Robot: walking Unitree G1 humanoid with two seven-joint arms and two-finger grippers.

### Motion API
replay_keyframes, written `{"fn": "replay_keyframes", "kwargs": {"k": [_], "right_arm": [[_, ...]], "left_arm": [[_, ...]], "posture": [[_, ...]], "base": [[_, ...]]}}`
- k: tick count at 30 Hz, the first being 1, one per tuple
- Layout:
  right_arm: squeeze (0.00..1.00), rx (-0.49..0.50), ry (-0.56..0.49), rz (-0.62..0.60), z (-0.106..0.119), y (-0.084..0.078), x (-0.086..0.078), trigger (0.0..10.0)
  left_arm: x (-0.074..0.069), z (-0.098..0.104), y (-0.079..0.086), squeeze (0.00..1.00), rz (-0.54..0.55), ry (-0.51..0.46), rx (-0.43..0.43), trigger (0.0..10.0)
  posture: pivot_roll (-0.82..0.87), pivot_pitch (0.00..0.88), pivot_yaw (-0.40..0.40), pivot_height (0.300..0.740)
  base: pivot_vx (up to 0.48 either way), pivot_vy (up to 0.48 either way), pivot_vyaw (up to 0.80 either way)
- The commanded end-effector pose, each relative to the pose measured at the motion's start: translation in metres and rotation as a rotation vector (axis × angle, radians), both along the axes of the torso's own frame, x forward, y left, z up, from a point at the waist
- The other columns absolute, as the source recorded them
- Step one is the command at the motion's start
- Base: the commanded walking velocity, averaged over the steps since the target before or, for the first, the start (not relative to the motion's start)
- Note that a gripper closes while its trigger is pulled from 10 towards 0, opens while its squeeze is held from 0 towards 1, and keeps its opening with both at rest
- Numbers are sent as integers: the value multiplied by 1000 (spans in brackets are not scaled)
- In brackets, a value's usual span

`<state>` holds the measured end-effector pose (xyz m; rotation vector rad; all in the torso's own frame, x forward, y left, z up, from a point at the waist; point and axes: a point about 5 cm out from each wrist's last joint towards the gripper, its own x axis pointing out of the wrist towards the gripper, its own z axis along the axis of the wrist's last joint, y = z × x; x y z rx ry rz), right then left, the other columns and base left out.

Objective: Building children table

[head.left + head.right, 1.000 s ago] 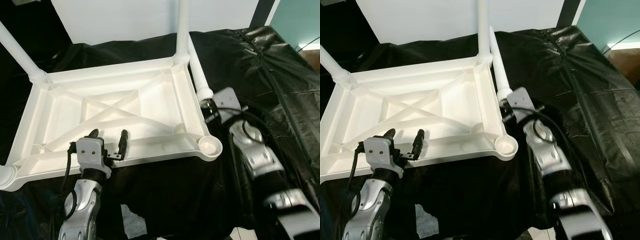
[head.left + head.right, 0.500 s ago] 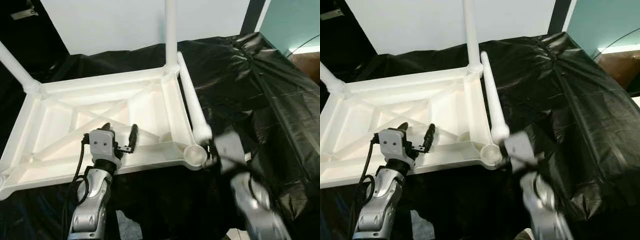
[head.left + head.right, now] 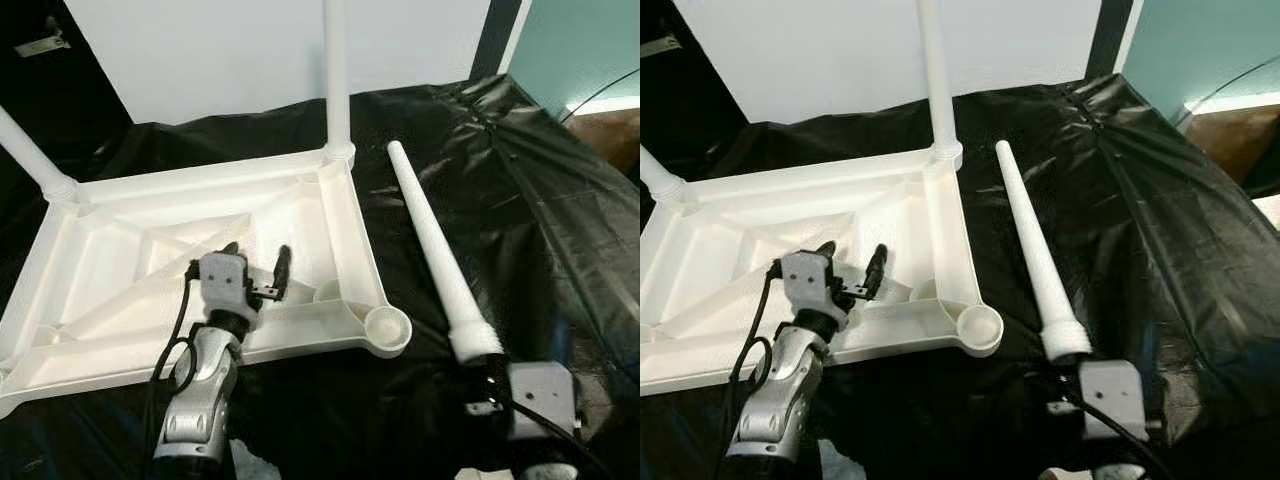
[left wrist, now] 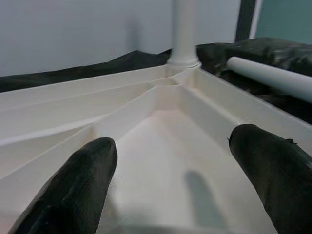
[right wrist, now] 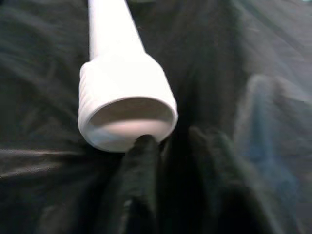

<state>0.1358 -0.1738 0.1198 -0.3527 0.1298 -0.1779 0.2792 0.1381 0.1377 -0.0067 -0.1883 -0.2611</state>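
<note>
The white table top lies upside down on a black sheet. One leg stands upright in its far right corner and another leg in the far left corner. The near right corner socket is empty. A loose white leg lies on the sheet to the right of the top, threaded end toward me. My right gripper is at that end, fingers parted by its rim. My left gripper hovers open over the ribbed underside, holding nothing.
The black sheet is creased, with a raised fold running along the right side. A white panel stands behind the table top. Wooden floor and a teal wall lie to the far right.
The right gripper has drawn the loose leg back toward me and rightward, away from the table top's right edge. The camera shifted too. The left gripper stays open over the underside.
</note>
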Motion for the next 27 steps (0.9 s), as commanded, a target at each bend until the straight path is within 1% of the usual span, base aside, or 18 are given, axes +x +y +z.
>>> {"fn": "replay_keyframes", "kwargs": {"k": [1,2,3,5,6,7,8,9,12,14,17,19,20,21,22,24,25,27], "right_arm": [[635,28,-26,-14,1,-2,-2,10000],[0,42,-52,-15,4,-3,-2,10000],[0,52,-68,-16,6,-4,-2,10000],[0,52,-68,-16,6,-4,-2,10000],[55,75,-81,-16,8,-5,-3,10000],[216,102,-101,-13,11,-6,-3,10000],[216,102,-101,-13,11,-6,-3,10000],[0,122,-124,-7,15,-6,-3,10000],[0,141,-146,3,19,-6,-4,10000],[0,186,-175,26,26,-5,-6,10000],[0,206,-181,35,28,-5,-8,10000],[0,300,-181,41,29,-5,-10,10000],[0,300,-181,41,29,-5,-10,10000],[0,335,-184,48,30,-5,-10,10000],[0,335,-184,48,30,-5,-10,10000],[0,423,-212,64,38,-5,-8,10000],[0,423,-212,64,38,-5,-8,10000],[0,534,-214,92,42,-3,-3,10000]], "left_arm": [[1,-4,-3,0,-35,7,-6,10000],[2,-4,-5,0,-38,4,-11,10000],[3,-4,-6,0,-39,2,-14,10000],[3,-4,-6,0,-39,2,-14,10000],[4,-4,-6,0,-40,0,-16,10000],[4,-5,-7,0,-41,-3,-18,10000],[4,-5,-7,0,-41,-3,-18,10000],[5,-5,-7,0,-42,-7,-20,10000],[5,-4,-8,0,-43,-12,-23,10000],[6,-4,-9,0,-42,-18,-30,10000],[6,-5,-9,0,-42,-20,-32,10000],[6,-3,-9,0,-42,-28,-37,10000],[6,-3,-9,0,-42,-28,-37,10000],[6,-3,-9,0,-43,-33,-38,10000],[6,-3,-9,0,-43,-33,-38,10000],[8,0,-9,0,-41,-43,-41,10000],[8,0,-9,0,-41,-43,-41,10000],[9,1,-9,0,-40,-56,-38,10000]], "posture": [[-123,109,58,740],[-128,107,57,740],[-130,105,57,740],[-130,105,57,740],[-135,103,56,740],[-139,100,54,740],[-139,100,54,740],[-142,98,52,740],[-144,99,52,740],[-149,97,48,740],[-150,96,49,740],[-153,100,46,740],[-153,100,46,740],[-153,100,46,740],[-153,100,46,740],[-162,98,47,740],[-162,98,47,740],[-168,95,43,740]], "base": [[0,0,0],[0,0,0],[0,0,0],[0,0,0],[0,0,0],[0,0,0],[0,0,0],[0,0,0],[0,0,0],[0,0,0],[0,0,0],[0,0,0],[0,0,0],[0,0,0],[0,0,0],[0,0,0],[0,0,0],[0,0,0]]}}
